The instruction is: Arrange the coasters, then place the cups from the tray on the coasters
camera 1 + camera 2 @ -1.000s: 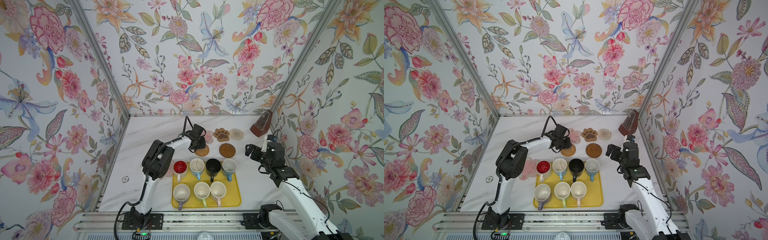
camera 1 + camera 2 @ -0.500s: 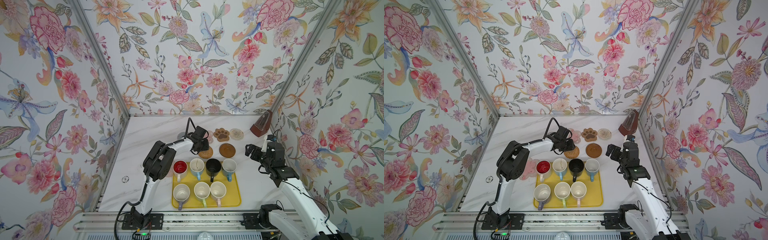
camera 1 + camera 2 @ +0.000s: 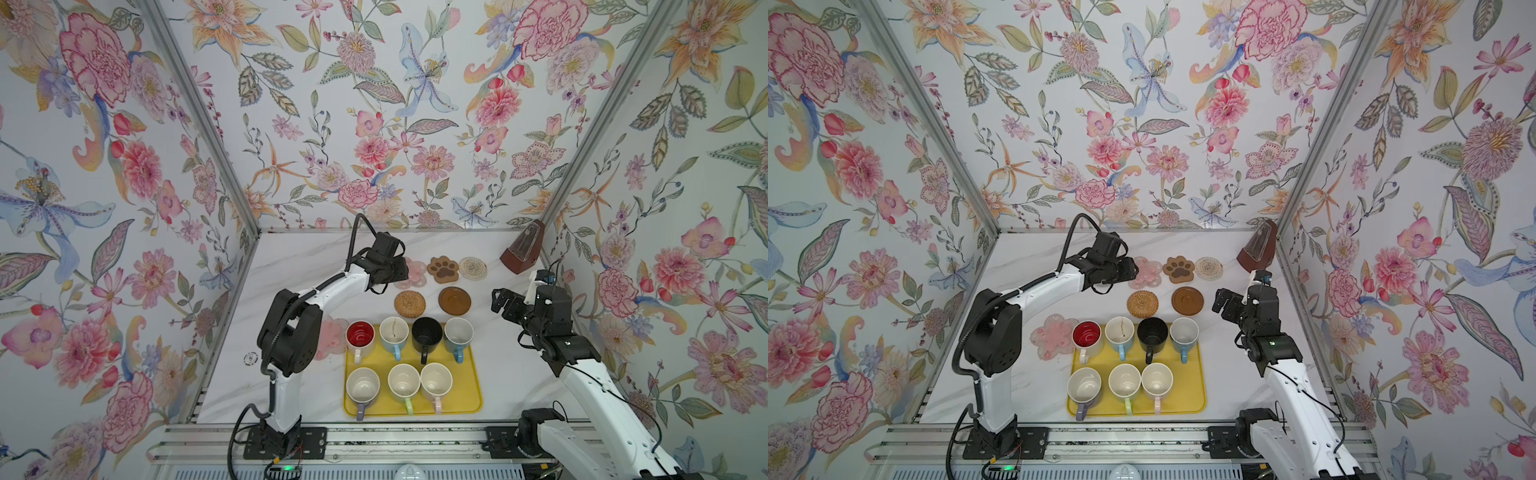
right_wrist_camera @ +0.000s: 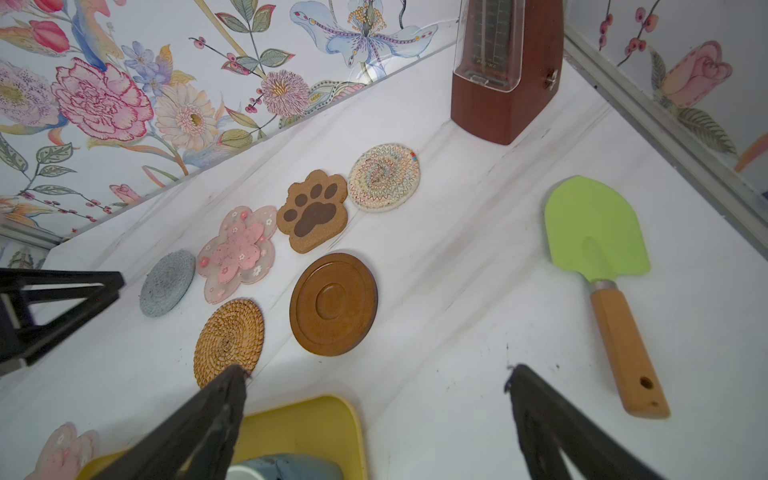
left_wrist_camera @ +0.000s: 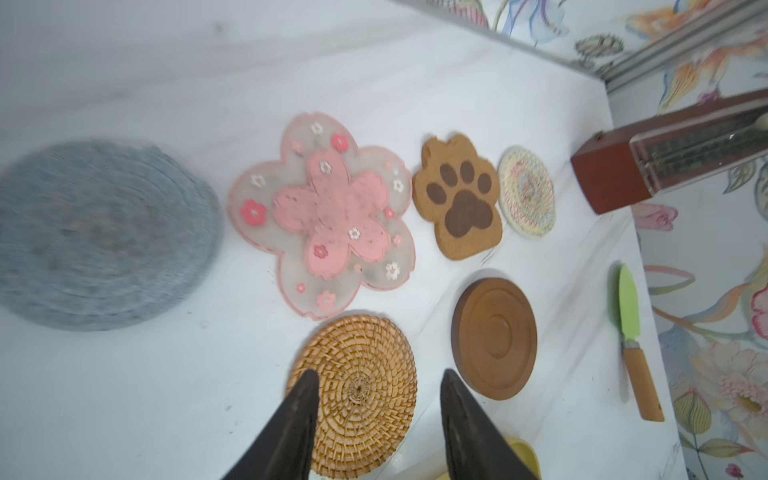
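Our left end effector (image 5: 379, 376) gapes empty above the rattan coaster (image 3: 409, 304); right end effector (image 4: 376, 370) gapes too. The pink flower coaster (image 3: 1052, 336) beside the tray (image 3: 1192, 386) looks thin, floppy; we'd pinch a petal edge

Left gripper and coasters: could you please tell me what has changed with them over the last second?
The left gripper opened, let go of the rattan coaster and lifted back off it. The coaster now lies flat in plain view beside the wooden disc. The right gripper, the cups and the tray stayed as they were.
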